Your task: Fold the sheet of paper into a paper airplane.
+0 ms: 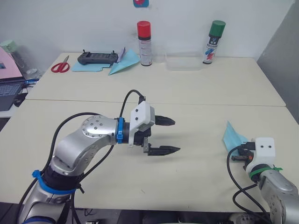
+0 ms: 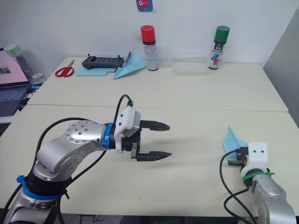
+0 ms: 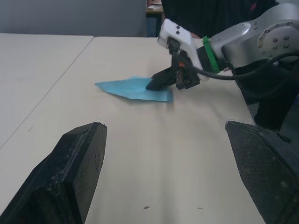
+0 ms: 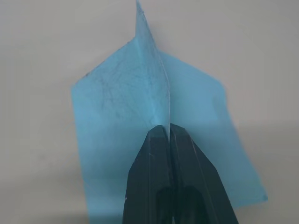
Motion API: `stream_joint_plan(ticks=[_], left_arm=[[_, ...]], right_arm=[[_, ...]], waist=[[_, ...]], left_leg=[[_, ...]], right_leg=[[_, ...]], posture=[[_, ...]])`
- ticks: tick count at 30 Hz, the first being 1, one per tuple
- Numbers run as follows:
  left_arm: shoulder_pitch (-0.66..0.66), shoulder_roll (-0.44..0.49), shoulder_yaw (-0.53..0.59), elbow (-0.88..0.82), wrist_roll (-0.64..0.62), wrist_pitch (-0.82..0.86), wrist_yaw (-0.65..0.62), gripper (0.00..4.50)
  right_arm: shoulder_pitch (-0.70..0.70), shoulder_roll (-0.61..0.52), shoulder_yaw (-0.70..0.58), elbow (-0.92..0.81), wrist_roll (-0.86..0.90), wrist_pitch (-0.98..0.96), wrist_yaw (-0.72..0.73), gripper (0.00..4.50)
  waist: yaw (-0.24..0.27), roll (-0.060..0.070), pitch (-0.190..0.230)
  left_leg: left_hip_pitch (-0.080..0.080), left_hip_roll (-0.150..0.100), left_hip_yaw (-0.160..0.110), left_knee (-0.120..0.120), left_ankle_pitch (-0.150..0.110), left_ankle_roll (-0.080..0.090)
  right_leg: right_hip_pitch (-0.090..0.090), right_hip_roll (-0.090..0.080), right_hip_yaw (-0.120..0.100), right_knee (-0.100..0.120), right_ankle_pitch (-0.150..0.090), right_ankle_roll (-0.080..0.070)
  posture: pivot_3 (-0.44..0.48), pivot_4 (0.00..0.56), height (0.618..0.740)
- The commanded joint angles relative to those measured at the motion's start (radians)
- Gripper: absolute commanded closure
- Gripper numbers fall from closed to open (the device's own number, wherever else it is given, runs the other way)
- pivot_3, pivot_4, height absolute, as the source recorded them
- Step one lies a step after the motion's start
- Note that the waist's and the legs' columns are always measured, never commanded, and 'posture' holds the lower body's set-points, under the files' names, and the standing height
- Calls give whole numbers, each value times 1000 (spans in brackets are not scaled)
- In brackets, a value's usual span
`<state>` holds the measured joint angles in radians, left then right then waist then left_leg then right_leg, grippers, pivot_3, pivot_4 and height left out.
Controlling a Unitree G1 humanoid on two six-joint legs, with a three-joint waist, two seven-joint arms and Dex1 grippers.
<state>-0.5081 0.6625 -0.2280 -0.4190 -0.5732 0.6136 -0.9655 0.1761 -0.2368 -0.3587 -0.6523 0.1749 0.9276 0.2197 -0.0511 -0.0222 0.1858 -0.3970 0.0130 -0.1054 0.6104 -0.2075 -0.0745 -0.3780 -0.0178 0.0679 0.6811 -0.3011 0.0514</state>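
Airplane [image 4: 154, 93], lower right, sits pinched along its centre crease in my right gripper [image 4: 167, 128]; left gripper [image 1: 170, 136] gapes empty; next, spread wings.

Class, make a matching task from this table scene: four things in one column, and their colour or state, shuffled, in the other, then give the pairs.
Things:
1. left hand
2. right hand
3. scissors
4. right spray can

States:
A. green cap
B. shut on the blue paper
C. red handles
D. open, holding nothing

Pairs: 1-D, 2-B, 3-C, 4-A
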Motion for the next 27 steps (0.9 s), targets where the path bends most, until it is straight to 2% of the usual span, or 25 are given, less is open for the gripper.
stream_joint_plan(ticks=[1,4,6,9,12,15,18,22,27], left_arm=[[-3,-1,13,15,25,-48,-32,0],[25,11,37,39,40,-57,-33,0],[57,37,58,68,57,-55,-29,0],[134,84,114,131,79,-33,-2,0],[239,165,163,201,166,-138,-17,0],[307,231,312,285,169,-183,-4,0],[325,261,432,337,165,-195,30,0],[372,362,601,400,184,-185,36,0],[350,395,609,402,169,-181,-13,0]], right_arm=[[5,-23,-18,-49,24,-17,12,3921],[7,-79,-26,-66,36,-75,61,2905],[-1,-145,-30,-59,66,-139,145,2174],[-23,-324,-96,30,197,-184,396,1083],[-27,-565,-179,205,258,-296,685,23],[-49,-825,-258,473,251,-370,910,23],[-55,-954,-272,642,220,-438,1008,23],[-126,-1018,-306,783,231,-449,1031,23],[-222,-1032,-245,880,224,-504,1047,23]], waist=[[0,0,0],[0,0,0],[-2,0,0],[-6,1,0],[-5,1,1],[-1,0,3],[7,-2,3],[6,-2,4],[1,1,4]], left_leg=[[-1,0,0,0,0,0],[-2,-1,2,0,0,0],[-2,-1,2,0,0,0],[-2,0,2,-1,0,0],[-1,0,3,0,0,0],[-1,-1,4,0,0,1],[-1,0,4,0,0,1],[-2,0,5,0,0,0],[-1,0,6,0,0,0]], right_leg=[[0,0,0,0,0,0],[-1,-1,1,-1,0,1],[-2,-1,2,-2,0,1],[-2,0,1,-1,0,1],[-1,-1,2,-1,0,1],[-1,-2,2,-2,0,1],[-1,-2,1,-2,0,1],[-2,-2,2,-2,-1,0],[-2,-3,2,-2,-1,1]], posture=[[0,150,740],[0,150,740],[0,150,740],[0,150,740],[0,150,740],[0,150,740],[0,150,740],[0,150,740],[0,150,740]])
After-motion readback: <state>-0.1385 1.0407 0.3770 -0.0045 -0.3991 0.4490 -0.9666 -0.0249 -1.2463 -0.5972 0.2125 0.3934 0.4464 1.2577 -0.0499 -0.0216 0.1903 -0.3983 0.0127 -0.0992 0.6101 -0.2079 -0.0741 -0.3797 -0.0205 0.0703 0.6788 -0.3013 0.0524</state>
